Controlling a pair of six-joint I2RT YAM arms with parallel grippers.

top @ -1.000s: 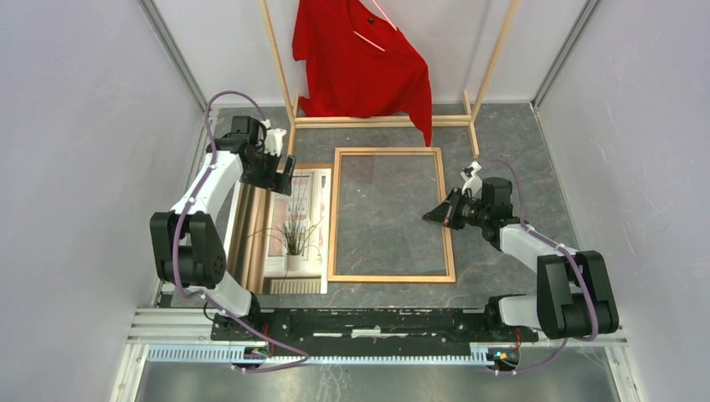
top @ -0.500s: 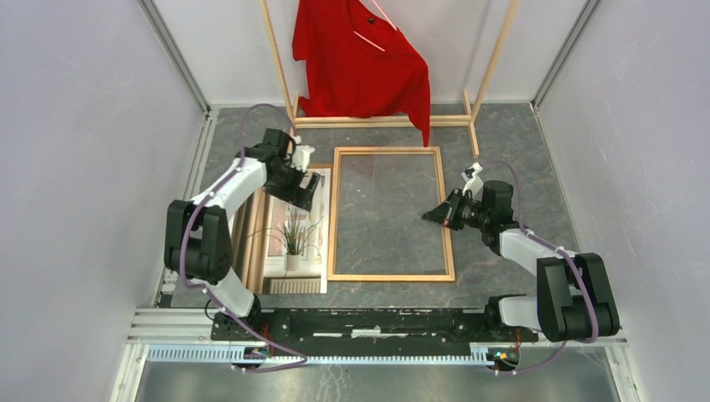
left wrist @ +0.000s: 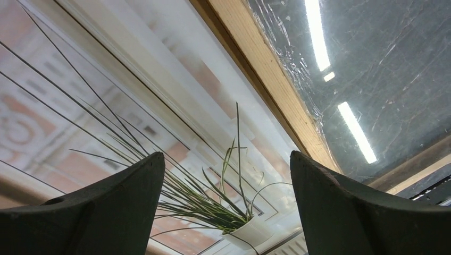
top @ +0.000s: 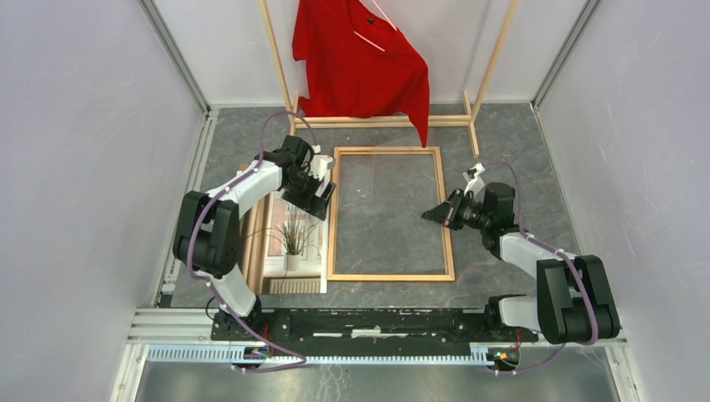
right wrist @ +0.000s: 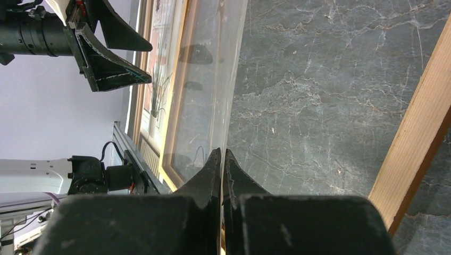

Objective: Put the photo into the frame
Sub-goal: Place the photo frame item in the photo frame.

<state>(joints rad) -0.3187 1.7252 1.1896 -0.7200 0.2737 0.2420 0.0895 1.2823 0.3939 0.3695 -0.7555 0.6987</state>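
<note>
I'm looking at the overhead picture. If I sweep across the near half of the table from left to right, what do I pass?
photo → frame → right arm. I left out both grippers because they overlap the frame's rails.

Table: grey marbled top (top: 502,142).
You see the frame (top: 389,276) flat at centre, the photo (top: 293,239) face up just beside its left rail, and the clothes rack's base (top: 381,121) behind.
</note>
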